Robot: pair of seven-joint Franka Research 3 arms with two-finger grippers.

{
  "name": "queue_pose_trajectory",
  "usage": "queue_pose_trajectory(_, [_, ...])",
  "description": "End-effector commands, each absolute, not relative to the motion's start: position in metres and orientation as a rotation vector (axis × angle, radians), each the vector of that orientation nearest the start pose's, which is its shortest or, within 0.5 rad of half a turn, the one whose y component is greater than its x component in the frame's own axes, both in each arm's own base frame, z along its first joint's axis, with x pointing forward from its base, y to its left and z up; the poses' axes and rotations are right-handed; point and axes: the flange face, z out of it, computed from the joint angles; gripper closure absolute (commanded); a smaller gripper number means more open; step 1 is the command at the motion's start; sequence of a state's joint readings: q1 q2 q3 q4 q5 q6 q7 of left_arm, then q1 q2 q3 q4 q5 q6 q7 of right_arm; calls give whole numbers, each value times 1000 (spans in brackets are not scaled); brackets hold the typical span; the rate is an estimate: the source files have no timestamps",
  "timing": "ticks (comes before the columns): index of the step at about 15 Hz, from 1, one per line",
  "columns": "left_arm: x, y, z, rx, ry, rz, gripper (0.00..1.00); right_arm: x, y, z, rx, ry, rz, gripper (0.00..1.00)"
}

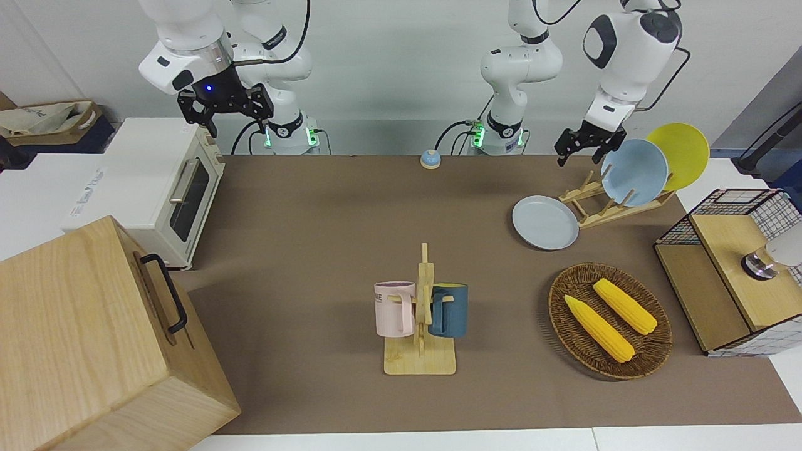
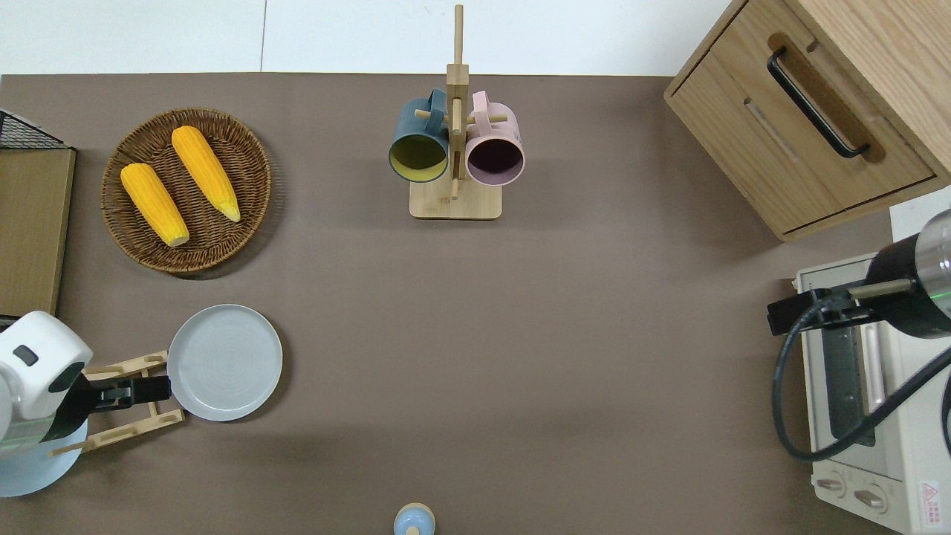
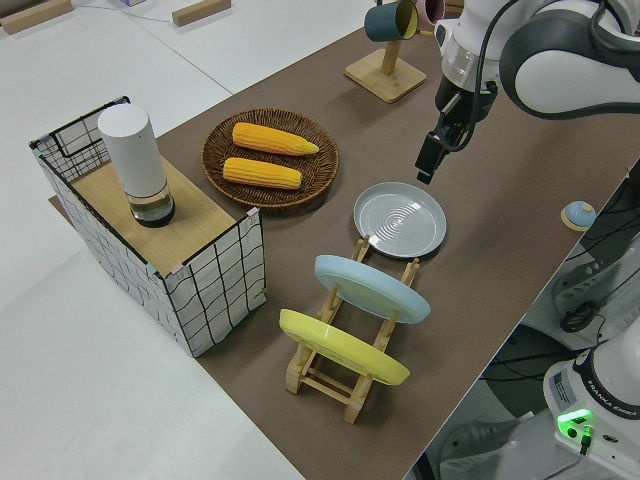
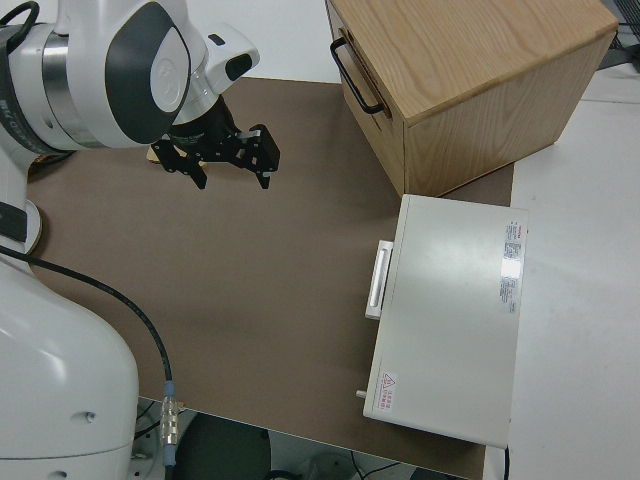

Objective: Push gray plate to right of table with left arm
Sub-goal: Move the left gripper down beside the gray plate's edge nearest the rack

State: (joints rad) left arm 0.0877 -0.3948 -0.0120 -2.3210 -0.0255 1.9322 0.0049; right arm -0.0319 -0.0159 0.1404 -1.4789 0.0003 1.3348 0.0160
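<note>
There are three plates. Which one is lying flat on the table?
The gray plate lies flat on the table, beside the wooden rack. The sky-blue plate and the yellow plate stand tilted in that rack.
</note>
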Motion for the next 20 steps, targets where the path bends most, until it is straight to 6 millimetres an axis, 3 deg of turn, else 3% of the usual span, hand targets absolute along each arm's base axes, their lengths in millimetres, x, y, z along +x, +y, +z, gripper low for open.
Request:
queue_pose_trajectory(1, [410,44,446,-3128,-129,-85,0,518,57,660,-3139,-124,208,17])
queue_pose_trajectory(8, [401,67,387,-3120,-169,-118,0,518,57,660,-3139,-124,208,17])
queue_pose_trajectory(13, [413,72,320,-3121,-175,-126,0,518,57,660,-3139,-124,208,17])
queue_pose_trajectory(15, [415,74,305,-3123,-182,-116,0,518,57,660,-3139,-124,208,17])
queue_pose_trajectory(17, [415,75,302,-3123,-185,-114,5,518,57,660,-3139,-124,208,17])
queue_pose_trajectory(18, [416,75,301,-3123,-189,-114,79,518,57,660,-3139,-124,208,17])
queue_pose_trajectory(19, [416,75,295,-3125,-189,-98,519,518,57,660,-3140,-121,208,17])
queue_pose_trajectory(20, [416,76,296,-3125,-192,-100,894,518,57,660,-3139,-124,208,17])
